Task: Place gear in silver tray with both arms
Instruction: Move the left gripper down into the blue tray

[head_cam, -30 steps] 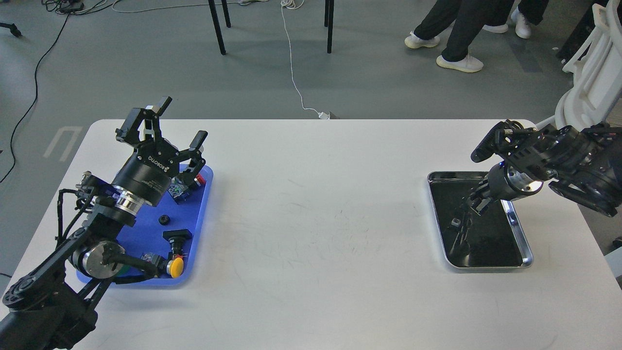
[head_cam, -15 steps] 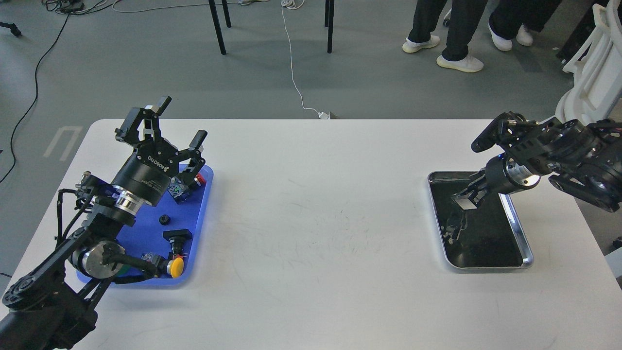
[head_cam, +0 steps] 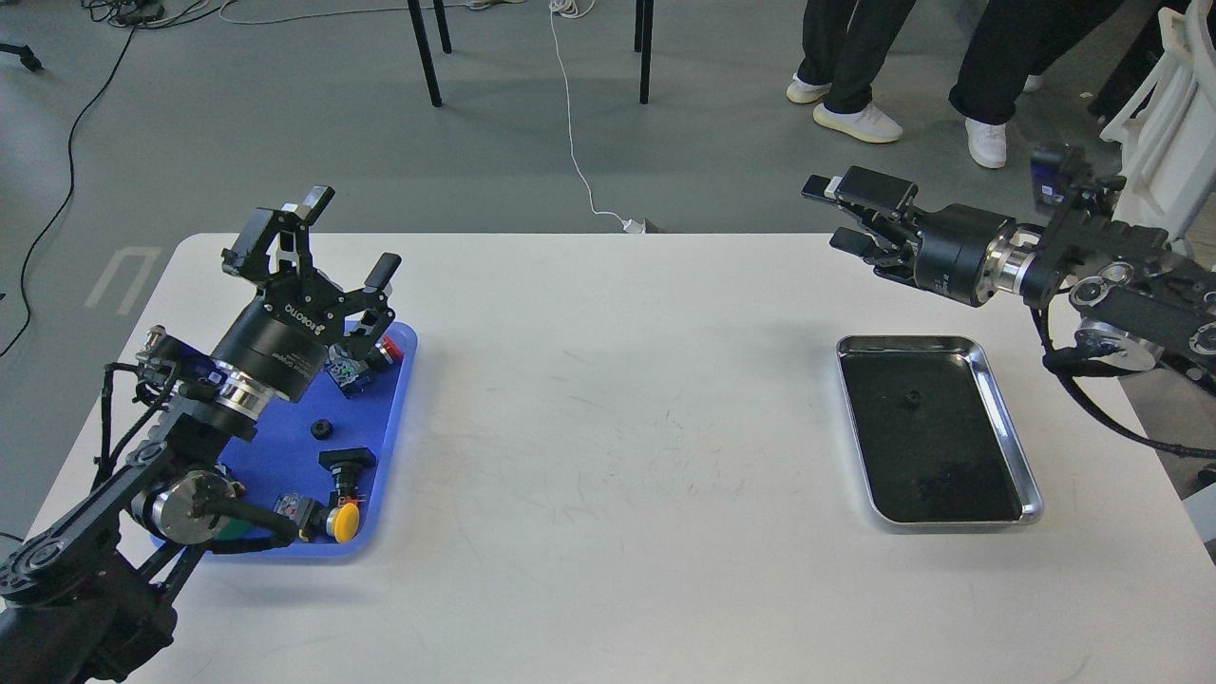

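Table layout: parts tray at left, silver tray at right holding a gear near its far end; chair legs beyond.

left arm: enters from lower left, raised, wrist tilted up | left gripper: fingers spread wide, empty | right arm: enters from right, nearly level | right gripper: points left, fingers apart, empty

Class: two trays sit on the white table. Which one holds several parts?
The blue plastic tray by the left gripper; the shiny silver tray shows one small dark piece.
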You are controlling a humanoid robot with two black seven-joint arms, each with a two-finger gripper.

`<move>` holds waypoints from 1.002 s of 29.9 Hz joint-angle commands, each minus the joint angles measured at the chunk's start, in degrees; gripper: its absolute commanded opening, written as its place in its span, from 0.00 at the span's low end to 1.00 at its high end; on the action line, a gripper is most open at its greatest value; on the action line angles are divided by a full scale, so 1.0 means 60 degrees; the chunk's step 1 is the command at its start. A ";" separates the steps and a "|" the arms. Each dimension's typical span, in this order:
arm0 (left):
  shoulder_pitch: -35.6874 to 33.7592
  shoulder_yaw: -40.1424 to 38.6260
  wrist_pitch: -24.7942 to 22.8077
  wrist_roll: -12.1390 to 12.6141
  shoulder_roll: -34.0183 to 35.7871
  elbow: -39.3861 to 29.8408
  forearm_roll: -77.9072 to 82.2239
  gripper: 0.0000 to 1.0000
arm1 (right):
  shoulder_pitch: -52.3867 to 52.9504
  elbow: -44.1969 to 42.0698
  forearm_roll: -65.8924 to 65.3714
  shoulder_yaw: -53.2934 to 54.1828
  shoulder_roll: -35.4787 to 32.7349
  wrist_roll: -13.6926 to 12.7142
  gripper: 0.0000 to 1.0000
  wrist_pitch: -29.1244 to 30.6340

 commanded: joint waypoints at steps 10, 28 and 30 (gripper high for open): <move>-0.1405 0.0888 -0.0022 -0.0306 0.1942 -0.0940 0.8119 0.98 | -0.4029 0.0930 0.2318 0.3887 -0.0062 0.0001 0.97 0.1343; -0.4674 0.6237 -0.0528 0.1063 0.4068 -0.0677 1.1292 0.98 | -0.4016 0.0901 0.2274 0.4019 -0.0033 0.0001 0.97 0.1344; -0.4616 0.6252 -0.0528 0.1415 0.4053 -0.0517 1.1188 0.98 | -0.4016 0.0915 0.2274 0.4019 -0.0047 0.0001 0.97 0.1344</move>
